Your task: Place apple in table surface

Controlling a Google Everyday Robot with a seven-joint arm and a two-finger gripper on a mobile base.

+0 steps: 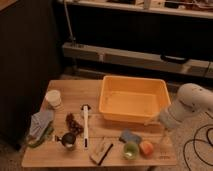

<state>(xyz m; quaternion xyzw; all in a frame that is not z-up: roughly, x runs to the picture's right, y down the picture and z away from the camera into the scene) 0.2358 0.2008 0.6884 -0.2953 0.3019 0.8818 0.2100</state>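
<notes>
Apple (146, 148) is sitting on the tabletop (75, 92) near the front right corner, just beside the green cup (131, 150) and outside the orange bin (132, 98). Claw (161, 131) is hovering just right of it, jaws apart, gripping nothing. Judgement: the apple is likely still to be picked up and moved.

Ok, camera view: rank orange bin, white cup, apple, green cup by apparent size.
1. orange bin
2. white cup
3. apple and green cup: alike, unranked
The gripper hovers right of the bin.

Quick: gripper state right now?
Gripper: open, holding nothing, at the right edge of the table beside the orange bin; the apple lies on the table.
</notes>
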